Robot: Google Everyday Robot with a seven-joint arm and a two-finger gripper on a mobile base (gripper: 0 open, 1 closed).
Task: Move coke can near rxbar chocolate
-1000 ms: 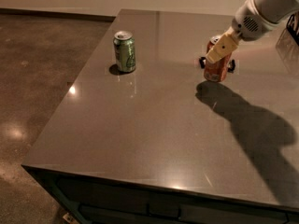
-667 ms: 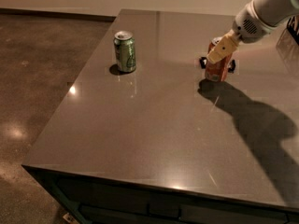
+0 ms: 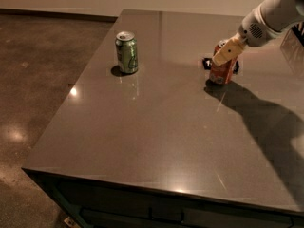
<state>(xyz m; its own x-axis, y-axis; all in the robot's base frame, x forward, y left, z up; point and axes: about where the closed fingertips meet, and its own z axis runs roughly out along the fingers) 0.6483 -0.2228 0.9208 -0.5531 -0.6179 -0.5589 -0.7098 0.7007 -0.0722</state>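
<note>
Coke can (image 3: 222,74) stands approx. upright on the bench (image 3: 161,141), long axis vert., top end up and partly hidden. It is directly under the pincer (image 3: 221,59), which comes down on its upper part from the right; can't tell if the pincer grips it or is loose. Rxbar chocolate (image 3: 207,63) lies flat just behind the can, below the pincer. Green can (image 3: 127,52) stands well apart, to the left.
</note>
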